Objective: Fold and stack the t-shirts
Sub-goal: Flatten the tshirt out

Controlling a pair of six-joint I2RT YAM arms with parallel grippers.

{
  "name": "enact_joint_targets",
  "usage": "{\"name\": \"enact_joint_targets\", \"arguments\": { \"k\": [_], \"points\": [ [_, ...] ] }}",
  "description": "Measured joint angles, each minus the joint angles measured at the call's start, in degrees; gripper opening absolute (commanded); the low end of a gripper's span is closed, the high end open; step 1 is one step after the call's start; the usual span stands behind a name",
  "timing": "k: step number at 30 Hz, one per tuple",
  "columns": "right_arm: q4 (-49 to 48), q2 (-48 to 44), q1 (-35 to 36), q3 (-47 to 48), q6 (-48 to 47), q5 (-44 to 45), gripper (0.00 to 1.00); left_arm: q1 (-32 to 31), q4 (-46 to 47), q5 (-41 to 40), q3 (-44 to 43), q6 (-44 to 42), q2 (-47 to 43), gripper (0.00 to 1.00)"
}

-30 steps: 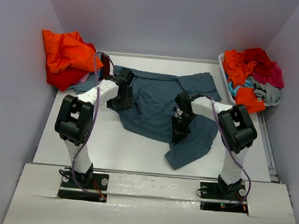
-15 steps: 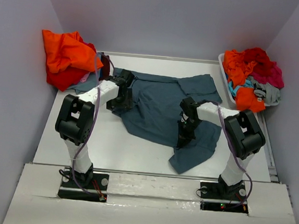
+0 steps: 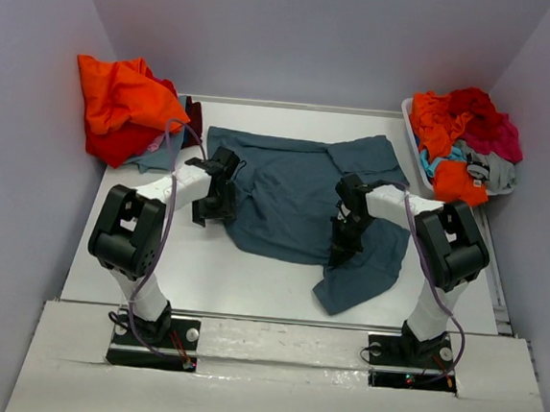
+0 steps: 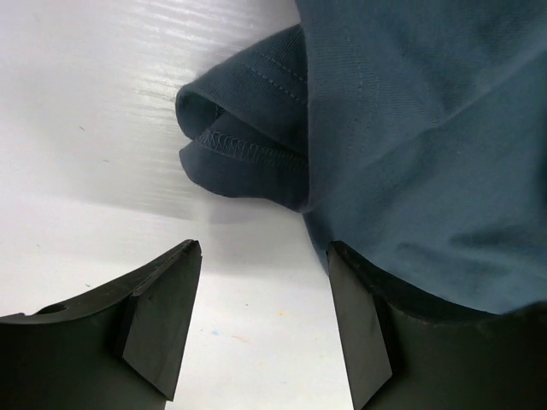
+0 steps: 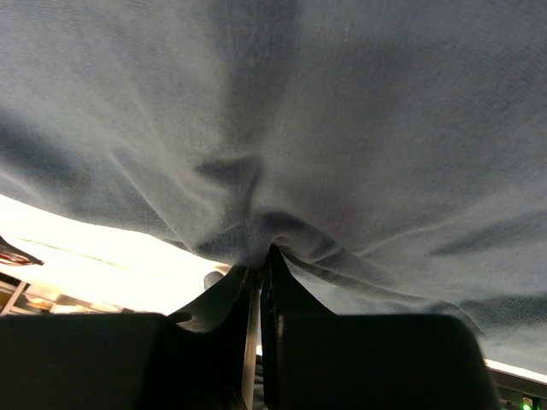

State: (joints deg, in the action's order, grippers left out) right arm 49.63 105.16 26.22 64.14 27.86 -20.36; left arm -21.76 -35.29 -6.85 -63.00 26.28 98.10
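Observation:
A dark slate-blue t-shirt (image 3: 291,193) lies spread across the middle of the table, one flap trailing toward the near right. My left gripper (image 3: 209,212) stands open at the shirt's left edge. In the left wrist view, bare table shows between the fingers of the left gripper (image 4: 263,252). A folded, stitched hem (image 4: 248,145) lies just ahead of them, and the shirt (image 4: 410,128) overlaps the right finger. My right gripper (image 3: 342,243) is shut on a pinch of the shirt's cloth (image 5: 299,111). The shirt lies under the right gripper (image 5: 267,252).
Orange and red t-shirts (image 3: 120,106) are heaped at the back left corner. At the back right a white basket (image 3: 409,131) holds a heap of orange, red, magenta, teal and grey shirts (image 3: 464,136). Walls close in the left, back and right.
My right gripper shut on the shirt and shifted right, dragging the cloth with it. My left gripper slid toward the near side along the shirt's left edge and its fingers narrowed a little.

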Motion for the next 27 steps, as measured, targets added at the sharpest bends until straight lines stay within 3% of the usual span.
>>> {"name": "enact_joint_targets", "arguments": {
  "k": [14,27],
  "points": [
    [-0.15,0.26,0.00,-0.22,-0.20,-0.17,0.07,1.09,4.55,-1.73,-0.07,1.57,0.87,0.72],
    [-0.15,0.24,0.00,-0.24,-0.22,-0.24,0.07,6.29,8.17,-1.20,-3.39,1.20,4.81,0.69]
  ]
}}
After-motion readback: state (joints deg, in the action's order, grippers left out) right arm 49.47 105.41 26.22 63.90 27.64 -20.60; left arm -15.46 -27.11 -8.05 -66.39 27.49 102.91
